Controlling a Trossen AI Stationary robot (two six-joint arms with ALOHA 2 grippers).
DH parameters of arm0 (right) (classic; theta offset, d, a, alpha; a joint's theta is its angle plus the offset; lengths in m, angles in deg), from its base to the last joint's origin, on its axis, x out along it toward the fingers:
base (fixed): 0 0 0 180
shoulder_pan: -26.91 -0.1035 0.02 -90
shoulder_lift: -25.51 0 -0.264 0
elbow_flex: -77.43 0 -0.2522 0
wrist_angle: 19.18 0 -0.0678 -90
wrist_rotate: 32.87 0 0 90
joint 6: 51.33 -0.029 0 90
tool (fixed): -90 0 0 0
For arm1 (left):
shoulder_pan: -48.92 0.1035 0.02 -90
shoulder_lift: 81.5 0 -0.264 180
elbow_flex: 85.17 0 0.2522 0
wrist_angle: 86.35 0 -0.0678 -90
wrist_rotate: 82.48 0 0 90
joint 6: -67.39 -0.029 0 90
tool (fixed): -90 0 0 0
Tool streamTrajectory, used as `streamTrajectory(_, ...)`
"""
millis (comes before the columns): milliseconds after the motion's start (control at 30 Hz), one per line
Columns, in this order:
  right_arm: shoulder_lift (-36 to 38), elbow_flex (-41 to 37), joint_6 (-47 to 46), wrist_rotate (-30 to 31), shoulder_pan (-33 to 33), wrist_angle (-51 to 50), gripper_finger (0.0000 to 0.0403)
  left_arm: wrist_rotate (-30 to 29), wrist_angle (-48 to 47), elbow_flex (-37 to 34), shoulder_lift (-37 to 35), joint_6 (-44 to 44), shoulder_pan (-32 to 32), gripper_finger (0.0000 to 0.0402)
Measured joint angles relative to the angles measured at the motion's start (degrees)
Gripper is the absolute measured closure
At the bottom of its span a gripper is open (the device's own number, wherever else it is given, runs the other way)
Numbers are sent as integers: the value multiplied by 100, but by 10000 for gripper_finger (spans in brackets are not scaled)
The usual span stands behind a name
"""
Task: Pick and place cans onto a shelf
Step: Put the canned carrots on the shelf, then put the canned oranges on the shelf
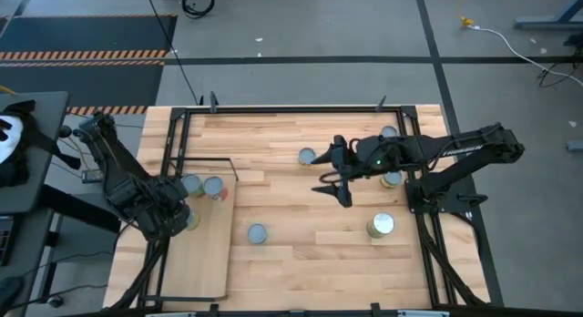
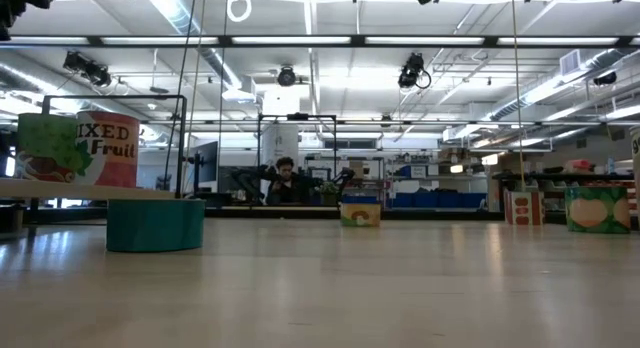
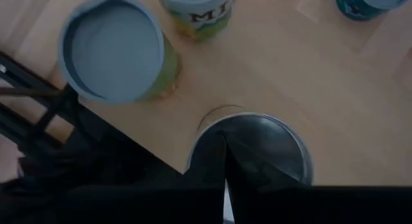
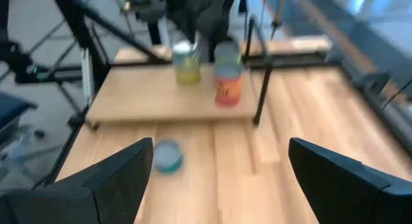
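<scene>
The shelf point(image 1: 205, 253) is a pale board in a black frame at the table's left. Two cans point(image 1: 191, 184) point(image 1: 214, 188) stand upright on its far part. A third can point(image 3: 264, 143) with a silvery lid stands on the shelf near its left edge, right below my left gripper point(image 3: 224, 182), which is shut and points down at the lid. My right gripper point(image 1: 332, 182) hangs open above the table's middle with nothing between its fingers. Several more cans stand on the tabletop, among them a teal one point(image 1: 257, 233). My left gripper's shut fingers point(image 3: 212, 163) come from above over the near part of the third can's lid point(image 3: 270, 137). I cannot tell whether they touch it. The can stands upright on the shelf.
Cans stand on the plank tabletop at the far middle point(image 1: 307, 156), near right point(image 1: 381, 225) and under the right arm point(image 1: 392, 178) point(image 1: 390, 132). The shelf's black frame posts point(image 4: 261, 89) rise at its corners. Bare shelf board lies toward the near edge point(image 1: 200, 271).
</scene>
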State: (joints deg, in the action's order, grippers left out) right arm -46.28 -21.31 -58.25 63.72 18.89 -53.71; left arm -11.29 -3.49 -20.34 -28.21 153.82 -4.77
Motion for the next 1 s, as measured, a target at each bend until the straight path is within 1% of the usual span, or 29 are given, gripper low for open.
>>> streamTrajectory(100,0,0,-226,0,-135,-392,34,-41,-11,0,0,-188,144,391)
streamTrajectory(200,0,0,-376,-1,-254,-573,35,-34,-61,0,0,-331,292,391)
streamTrajectory(333,0,0,-610,-86,-382,-703,35,244,-160,5,-7,-305,445,391)
streamTrajectory(433,0,2,-968,-237,-434,-1042,35,381,-115,208,-7,-214,565,391)
streamTrajectory(567,0,2,-1425,-605,-431,-1799,35,215,-143,677,-7,-221,689,390)
streamTrajectory(633,0,2,-1632,-766,-451,-2030,37,-119,-141,947,-7,-223,733,390)
streamTrajectory(667,0,2,-1727,-815,-504,-2064,39,-391,-95,1074,-7,-223,751,390)
streamTrajectory(733,0,2,-1824,-850,-694,-2157,45,-1175,58,1300,-9,-310,778,390)
streamTrajectory(800,-16,3,-1842,-840,-935,-2364,52,-2189,505,1447,-11,-635,817,390)
streamTrajectory(867,-31,4,-1844,-787,-1185,-2859,60,-3154,1110,1508,-9,-1145,883,390)
streamTrajectory(900,-31,4,-1851,-780,-1296,-3188,63,-3521,1479,1517,-9,-1517,928,390)
streamTrajectory(933,-31,4,-1890,-768,-1411,-3549,67,-3752,1860,1517,-9,-1928,993,390)
streamTrajectory(1000,-31,4,-2030,-658,-1578,-4332,72,-3863,2571,1517,12,-2864,1178,390)
